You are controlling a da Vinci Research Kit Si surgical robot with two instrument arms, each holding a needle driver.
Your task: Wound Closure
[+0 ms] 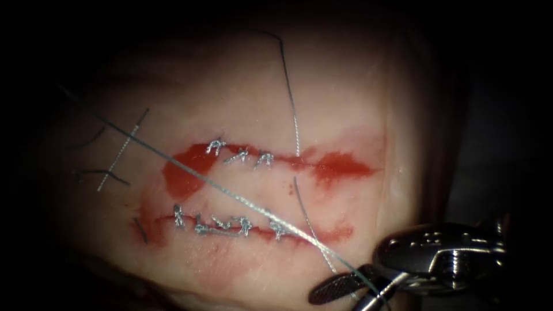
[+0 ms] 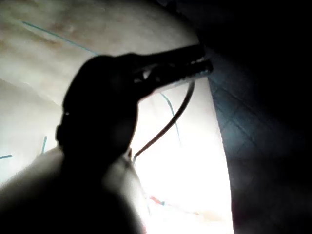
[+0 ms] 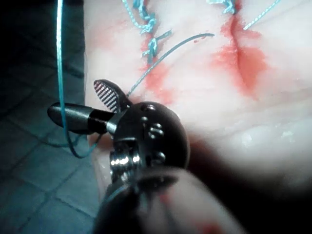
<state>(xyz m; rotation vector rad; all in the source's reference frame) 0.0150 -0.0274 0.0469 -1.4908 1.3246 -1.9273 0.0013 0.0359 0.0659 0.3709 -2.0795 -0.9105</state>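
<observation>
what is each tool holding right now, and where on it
Left tool: jaws shut on the needle near one end of its curve, clear of the tissue. Right tool: jaws open, thread running between them, nothing gripped.

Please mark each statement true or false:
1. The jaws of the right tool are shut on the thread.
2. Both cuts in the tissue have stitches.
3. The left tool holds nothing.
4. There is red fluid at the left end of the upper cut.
1. False. The right tool has its jaws open. The thread runs past them and is not gripped.
2. True. The upper cut and the lower cut in the tissue both carry stitches.
3. False. In the left wrist view, the left tool has its jaws closed on what looks like the needle, apparently near one end of its curve.
4. True. The red fluid pools there.
</observation>
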